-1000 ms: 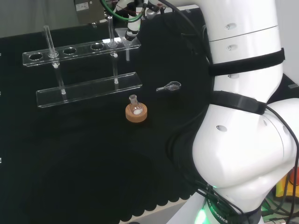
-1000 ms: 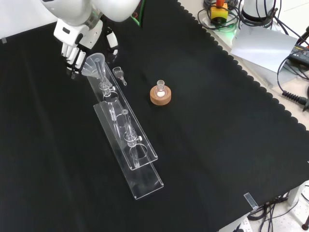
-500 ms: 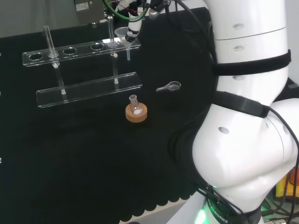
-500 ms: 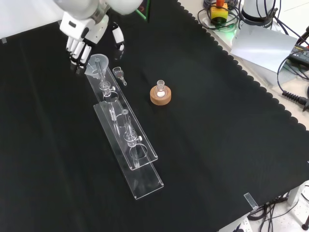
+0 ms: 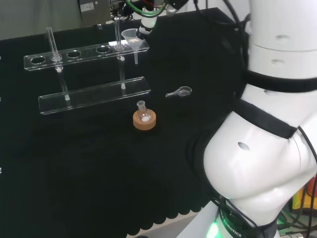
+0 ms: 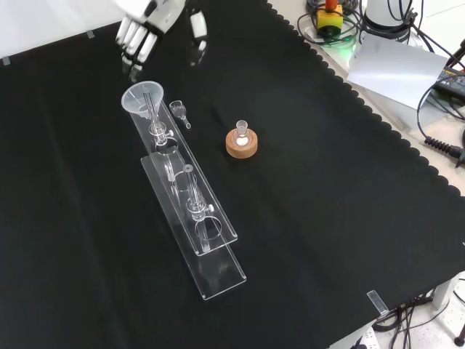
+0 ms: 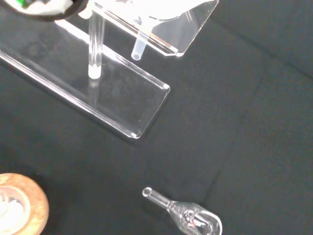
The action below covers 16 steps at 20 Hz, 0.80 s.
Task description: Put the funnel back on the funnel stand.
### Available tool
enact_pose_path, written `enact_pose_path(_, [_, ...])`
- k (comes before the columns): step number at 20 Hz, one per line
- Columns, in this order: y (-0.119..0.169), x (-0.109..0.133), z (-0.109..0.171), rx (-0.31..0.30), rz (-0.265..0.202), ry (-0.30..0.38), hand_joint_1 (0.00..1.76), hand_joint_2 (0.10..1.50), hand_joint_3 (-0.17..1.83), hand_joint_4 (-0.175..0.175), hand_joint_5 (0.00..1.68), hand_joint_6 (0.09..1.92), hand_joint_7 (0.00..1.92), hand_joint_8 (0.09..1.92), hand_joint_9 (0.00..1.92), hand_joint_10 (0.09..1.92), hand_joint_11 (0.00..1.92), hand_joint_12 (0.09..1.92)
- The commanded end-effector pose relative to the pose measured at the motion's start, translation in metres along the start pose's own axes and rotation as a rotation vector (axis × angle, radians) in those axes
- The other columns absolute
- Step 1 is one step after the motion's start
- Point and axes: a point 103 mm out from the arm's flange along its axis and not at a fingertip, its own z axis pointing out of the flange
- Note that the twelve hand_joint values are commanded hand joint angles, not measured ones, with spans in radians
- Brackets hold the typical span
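Observation:
A clear funnel (image 6: 144,98) sits in the end hole of the clear acrylic funnel stand (image 6: 190,201), its stem hanging through the top shelf (image 7: 139,49). In the head view the funnel (image 5: 132,36) rests at the right end of the stand (image 5: 94,94). The hand (image 6: 149,22) hovers above and beyond the funnel, apart from it, fingers straight and holding nothing. In the head view a part of the hand (image 5: 147,22) shows just right of the funnel.
A small round flask on a cork ring (image 6: 241,142) stands right of the stand in the front view. A small glass piece (image 6: 179,111) lies on the cloth near the funnel, also close in the wrist view (image 7: 186,215). The arm's white links (image 5: 267,124) stand at the head view's right.
The hand has let go of the funnel and lifted up and away from it. The funnel stays seated in the stand.

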Motion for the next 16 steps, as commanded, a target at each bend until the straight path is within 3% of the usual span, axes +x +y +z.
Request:
enact_pose_path(1, [-0.080,0.021,-0.003,-0.142,0.123,0.117,0.73,0.65,0.60,-0.014,0.27,0.09,0.12,0.67,0.36,0.72,0.36,1.43])
enact_pose_path(9, [-0.140,0.040,0.014,-0.202,0.171,0.168,0.72,0.67,0.61,-0.016,0.28,0.09,0.12,0.67,0.37,0.71,0.35,1.43])
enact_pose_path(16, [-0.179,0.043,0.037,-0.199,0.222,0.186,0.73,0.68,0.61,-0.019,0.28,0.09,0.12,0.67,0.38,0.70,0.34,1.43])
